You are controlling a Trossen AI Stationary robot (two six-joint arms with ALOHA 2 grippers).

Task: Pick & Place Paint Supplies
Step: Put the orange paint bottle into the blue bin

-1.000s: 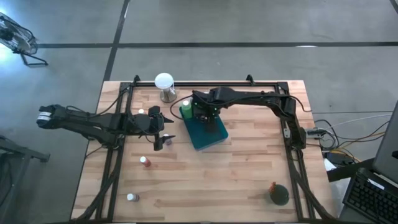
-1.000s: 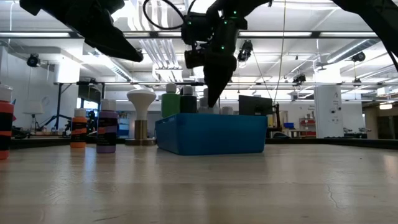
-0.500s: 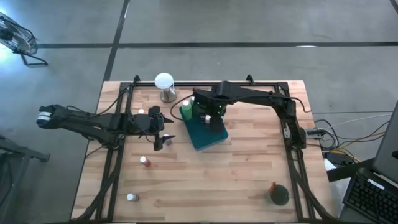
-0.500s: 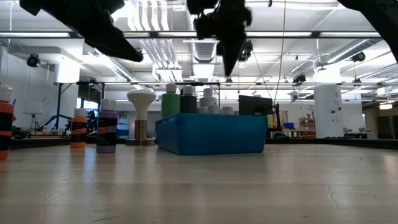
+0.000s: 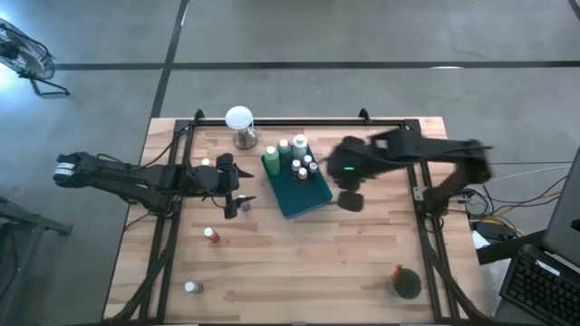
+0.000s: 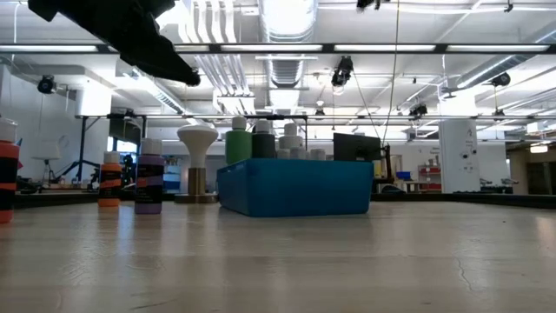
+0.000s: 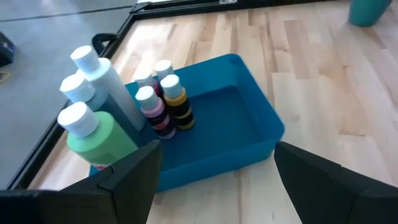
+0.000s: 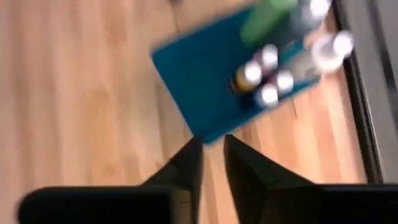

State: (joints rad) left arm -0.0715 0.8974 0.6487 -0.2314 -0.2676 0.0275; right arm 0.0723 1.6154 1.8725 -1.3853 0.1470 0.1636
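Right gripper [image 8: 212, 163]: the two dark fingers stand nearly together with only a narrow slit between them, and nothing is held. In the high view this gripper [image 5: 351, 200] hangs above the bare wood just beside the teal tray [image 5: 313, 195], on the side away from the left arm.

Left gripper [image 7: 214, 165]: the fingers are spread wide, with nothing between them. In the high view it [image 5: 237, 186] sits near the tray's other side, with a purple bottle [image 5: 230, 210] standing just beside it on the table.

Tray contents: a green bottle [image 7: 99, 134] and two taller pale capped bottles [image 7: 102, 81] stand at one end. Pressed against them is a cluster of small white-capped bottles [image 7: 165, 102], one of which has a yellow band. The rest of the tray floor is bare.

Still on the table: a red bottle [image 5: 210, 235] and a white bottle [image 5: 190, 288] towards the near-left corner, both well apart from the tray. The white globe lamp [image 5: 240, 125] stands near the far edge.
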